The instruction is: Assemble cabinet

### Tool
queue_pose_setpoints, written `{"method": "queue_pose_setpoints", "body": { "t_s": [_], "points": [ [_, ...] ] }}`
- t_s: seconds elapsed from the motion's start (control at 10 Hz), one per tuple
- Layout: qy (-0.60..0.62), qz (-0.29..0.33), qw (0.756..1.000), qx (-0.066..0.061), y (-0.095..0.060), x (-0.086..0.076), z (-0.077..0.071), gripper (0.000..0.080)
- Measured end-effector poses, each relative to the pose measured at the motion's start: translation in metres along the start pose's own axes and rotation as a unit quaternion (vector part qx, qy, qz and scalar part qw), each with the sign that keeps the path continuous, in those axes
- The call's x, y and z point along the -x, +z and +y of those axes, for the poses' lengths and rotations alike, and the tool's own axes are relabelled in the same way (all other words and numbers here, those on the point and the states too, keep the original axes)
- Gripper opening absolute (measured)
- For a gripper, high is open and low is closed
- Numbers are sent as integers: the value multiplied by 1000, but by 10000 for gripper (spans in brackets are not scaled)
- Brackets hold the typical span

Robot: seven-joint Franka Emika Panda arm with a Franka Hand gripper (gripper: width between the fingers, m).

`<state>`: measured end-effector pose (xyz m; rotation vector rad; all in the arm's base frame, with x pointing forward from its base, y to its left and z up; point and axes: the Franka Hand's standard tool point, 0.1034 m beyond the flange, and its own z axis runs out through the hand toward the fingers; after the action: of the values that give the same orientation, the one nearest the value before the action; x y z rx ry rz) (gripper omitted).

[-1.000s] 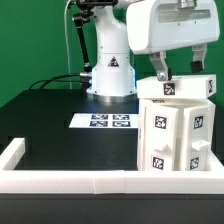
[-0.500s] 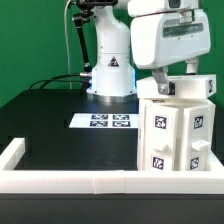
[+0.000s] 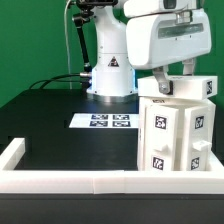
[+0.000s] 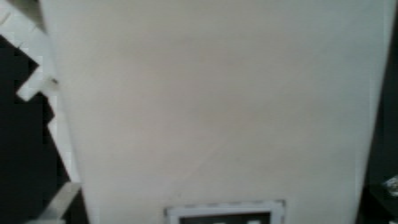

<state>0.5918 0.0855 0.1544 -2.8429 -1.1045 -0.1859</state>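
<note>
The cabinet (image 3: pixel 178 130) is a white boxy body with square black-and-white tags, standing at the exterior view's right near the front rim. A white top panel (image 3: pixel 200 88) with a tag lies on it. My gripper (image 3: pixel 176 76) comes down from above, and its two grey fingers (image 3: pixel 160 74) reach onto that panel and grip it. In the wrist view the white tagged top panel fills almost the whole picture. My fingertips show there at the lower left and right edges.
The marker board (image 3: pixel 103 122) lies flat on the black table in the middle. The robot base (image 3: pixel 110 70) stands behind it. A low white rim (image 3: pixel 60 180) edges the table's front and left side, close to the cabinet's foot.
My hand has shifted slightly to the exterior view's left and turned a little above the cabinet. The top panel sits slightly more tilted than before.
</note>
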Motion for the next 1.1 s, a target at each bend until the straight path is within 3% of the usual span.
{"method": "queue_pose_setpoints", "body": {
  "t_s": [0.2,0.5,1.1],
  "points": [
    [92,9,996,7,1,0,0,552],
    [259,20,966,12,1,0,1,552],
    [506,24,862,7,2,-1,0,553]
  ]
}}
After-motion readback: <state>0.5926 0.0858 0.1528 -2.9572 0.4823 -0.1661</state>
